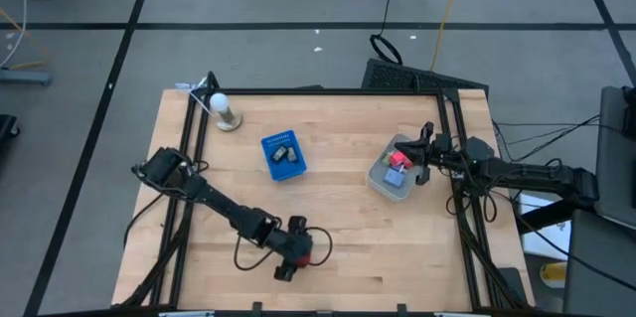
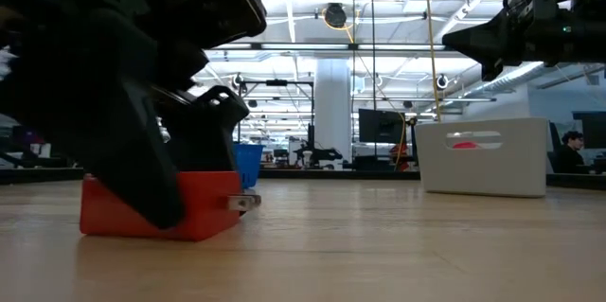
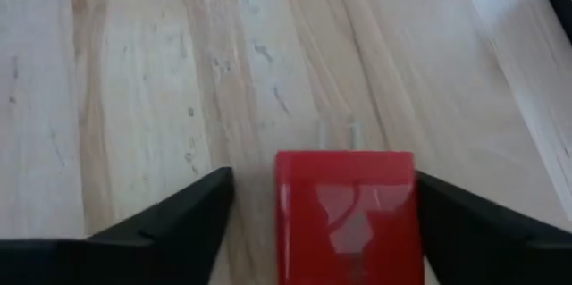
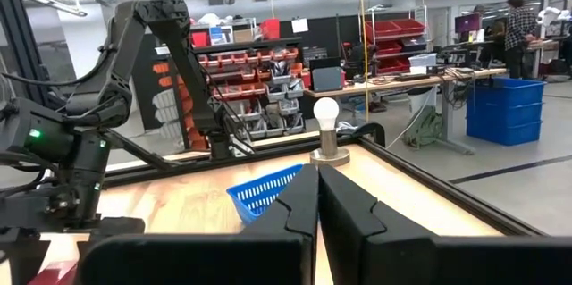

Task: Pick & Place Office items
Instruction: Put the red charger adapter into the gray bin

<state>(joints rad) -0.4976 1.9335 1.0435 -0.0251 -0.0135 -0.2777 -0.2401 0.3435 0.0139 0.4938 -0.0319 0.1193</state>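
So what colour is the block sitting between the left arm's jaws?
Red, glossy; the block shows best in the left wrist view, between the left gripper jaws.

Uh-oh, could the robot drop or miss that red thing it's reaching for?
Maybe. The left gripper has its fingers open on both sides of the red block, with a clear gap on one side only, so closing could nudge it sideways. The block has small metal prongs at one end and looks tilted, so it might slip or twist when lifted.

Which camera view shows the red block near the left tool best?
The left wrist view: the red block lies on the table between the left tool's open fingers, with a clear gap on the left side only. The low view shows its side, partly hidden by the tool. The high view shows only a red speck. The right wrist view barely shows it.
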